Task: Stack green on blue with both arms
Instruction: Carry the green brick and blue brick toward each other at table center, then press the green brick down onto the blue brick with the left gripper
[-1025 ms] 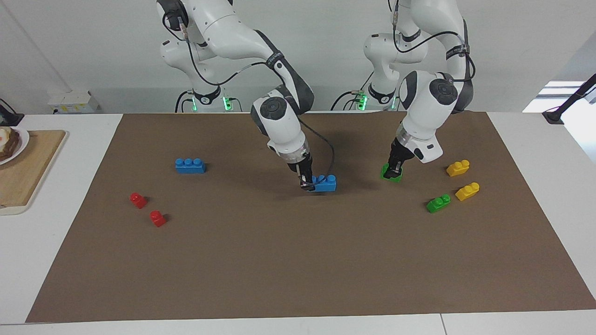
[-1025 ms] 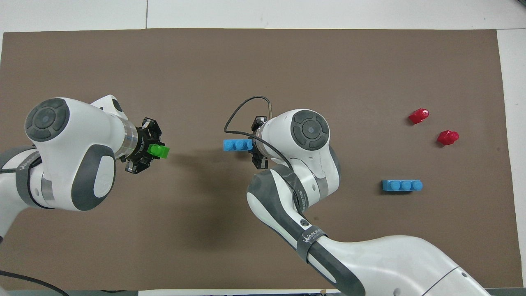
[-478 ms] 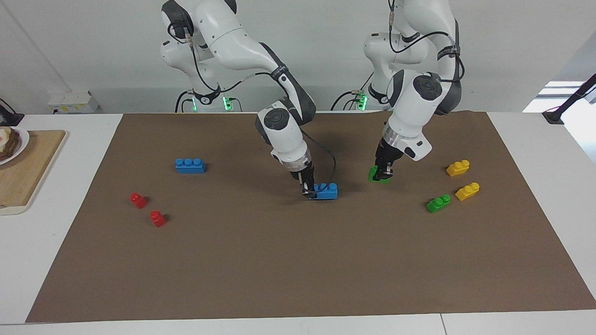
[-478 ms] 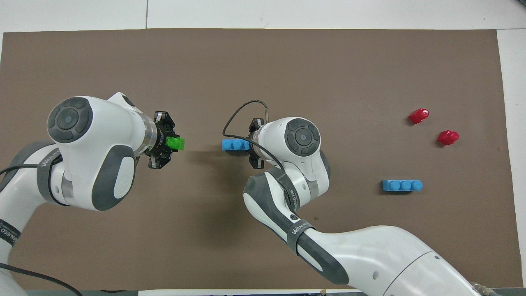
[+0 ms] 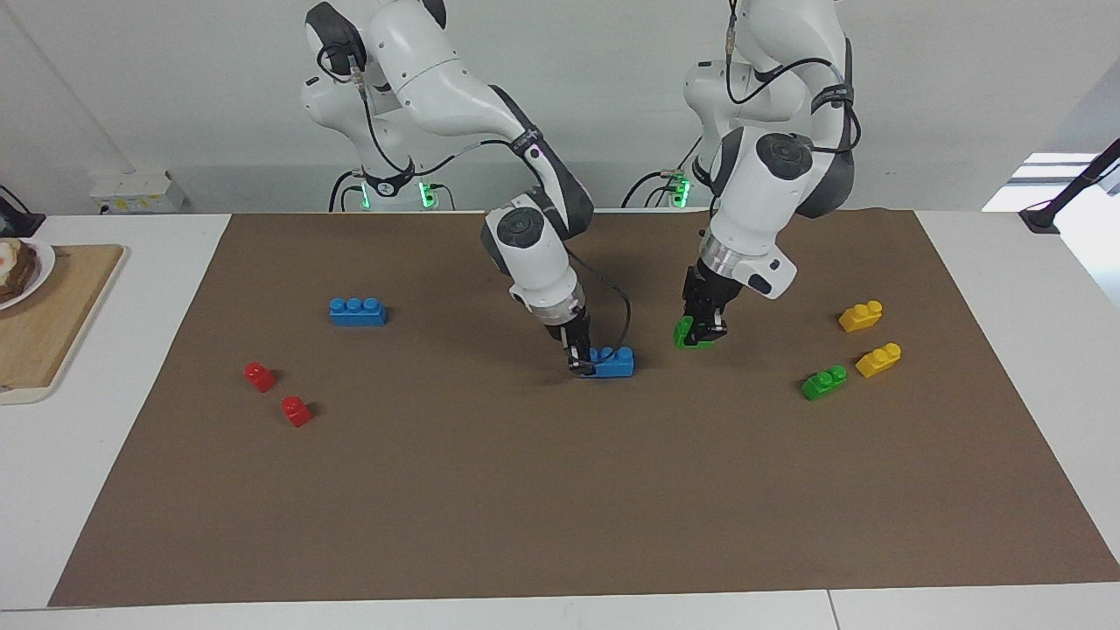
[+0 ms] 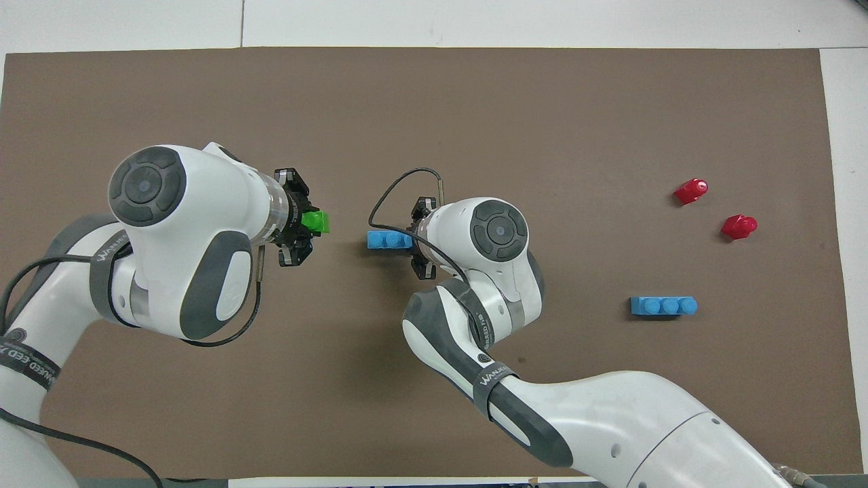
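My right gripper (image 5: 577, 359) is shut on the end of a blue three-stud brick (image 5: 612, 361) that sits on the brown mat near the table's middle. In the overhead view the right gripper (image 6: 415, 241) covers one end of that blue brick (image 6: 386, 239). My left gripper (image 5: 703, 334) is shut on a green two-stud brick (image 5: 689, 338) and holds it well above the mat, beside the blue brick toward the left arm's end. It also shows in the overhead view (image 6: 308, 228) with the green brick (image 6: 317, 221). A small gap separates the two bricks.
A second blue brick (image 5: 357, 311) and two red bricks (image 5: 260, 376) (image 5: 297, 410) lie toward the right arm's end. A second green brick (image 5: 823, 383) and two yellow bricks (image 5: 861, 315) (image 5: 878, 360) lie toward the left arm's end. A wooden board (image 5: 52, 324) sits off the mat.
My left gripper has carried the green brick toward the blue brick, closing most of the gap. My right gripper and the blue brick have shifted only slightly.
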